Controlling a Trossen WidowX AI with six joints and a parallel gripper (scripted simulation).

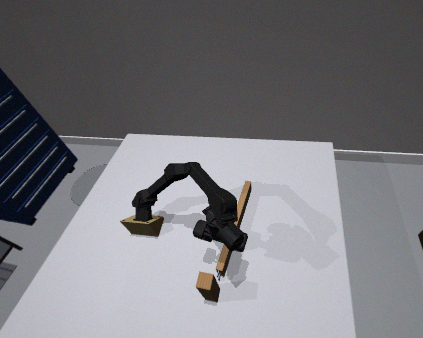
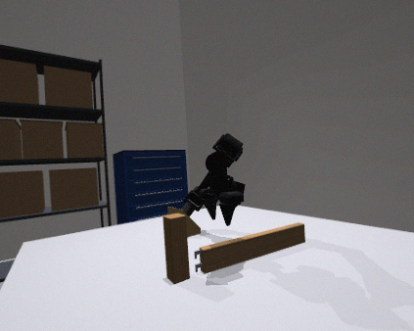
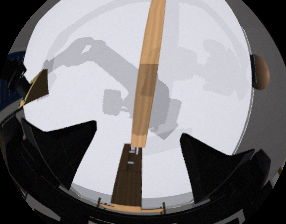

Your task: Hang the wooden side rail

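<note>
1. The wooden side rail lies along the table, set on its narrow edge, unhung.
2. At its near end in the exterior view, two steel hooks stick out, one above the other, toward the headboard post. That view shows a small gap between hooks and post.
3. The post stands upright on the table, just beyond the hooked end. The wrist view shows small metal details against its dark face, too small to tell hook from pin with certainty.
4. The claw, or gripper, hangs above the table with its fingers spread about as wide as they go and nothing in their grasp. The exterior view shows both tips pointing down, apart from the rail; in the wrist view the rail's hooked end appears between them.
5. The black arm arches up from a tan base block and reaches across to the rail, hiding part of it from the top view.
6. Past the table stand a blue drawer cabinet and a dark shelf rack holding brown boxes.
</note>
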